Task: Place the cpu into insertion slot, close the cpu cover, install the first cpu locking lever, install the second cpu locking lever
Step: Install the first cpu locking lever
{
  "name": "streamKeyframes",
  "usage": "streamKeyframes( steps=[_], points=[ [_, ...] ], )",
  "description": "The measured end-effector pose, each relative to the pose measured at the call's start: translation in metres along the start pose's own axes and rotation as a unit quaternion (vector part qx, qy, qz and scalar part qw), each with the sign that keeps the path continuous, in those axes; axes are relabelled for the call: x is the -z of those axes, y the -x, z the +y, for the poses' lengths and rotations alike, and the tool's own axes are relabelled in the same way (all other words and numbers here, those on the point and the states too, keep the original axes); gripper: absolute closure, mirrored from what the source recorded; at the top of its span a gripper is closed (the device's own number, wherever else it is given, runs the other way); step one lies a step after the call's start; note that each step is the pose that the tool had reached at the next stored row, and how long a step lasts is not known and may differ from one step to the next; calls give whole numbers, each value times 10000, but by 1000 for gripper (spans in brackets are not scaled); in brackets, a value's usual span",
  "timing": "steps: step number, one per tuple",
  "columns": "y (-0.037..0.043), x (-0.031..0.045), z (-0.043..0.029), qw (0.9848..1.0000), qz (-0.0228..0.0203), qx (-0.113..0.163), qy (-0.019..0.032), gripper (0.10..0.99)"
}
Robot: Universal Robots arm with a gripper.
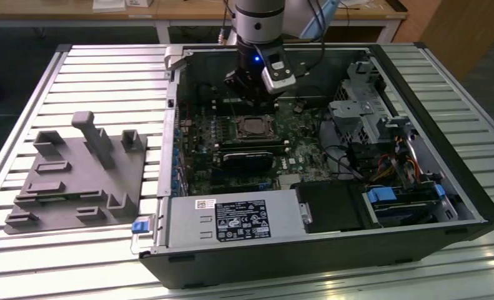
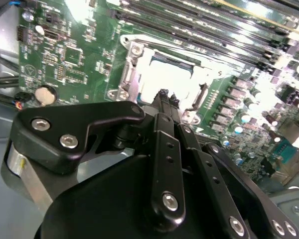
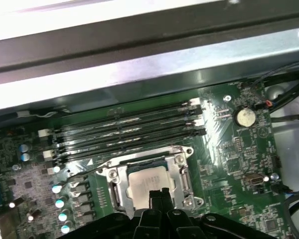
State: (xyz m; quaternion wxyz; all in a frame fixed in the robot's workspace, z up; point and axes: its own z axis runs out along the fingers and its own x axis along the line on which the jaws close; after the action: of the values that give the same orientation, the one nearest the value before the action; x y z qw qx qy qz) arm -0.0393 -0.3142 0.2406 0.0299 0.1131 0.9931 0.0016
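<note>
Here, cpu (image 3: 145,180) flat, face up, w/in cpu cover (image 3: 182,175), end effector (image 3: 158,193) nr.

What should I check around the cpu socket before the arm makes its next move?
1. The cpu is seated in the insertion slot: ok, its silvery face lies level inside.
2. The cpu cover is down: ok, the frame lies flat around the chip.
3. The locking levers are latched: cannot tell. A wire lever runs along the cover's edge, but its hooked end is unclear.
4. The pincer is free: ok, it is shut with nothing visible between its tips.
5. The pincer is off the cover: cannot tell. Its tips sit right at the frame's edge.
</note>
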Motion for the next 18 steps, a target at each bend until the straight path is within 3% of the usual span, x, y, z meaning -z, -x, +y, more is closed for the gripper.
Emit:
streamKeyframes(
  steps=[18],
  points=[
    [-535, 26, -123, 10000, 0, 0, 0, 980]
  ],
)
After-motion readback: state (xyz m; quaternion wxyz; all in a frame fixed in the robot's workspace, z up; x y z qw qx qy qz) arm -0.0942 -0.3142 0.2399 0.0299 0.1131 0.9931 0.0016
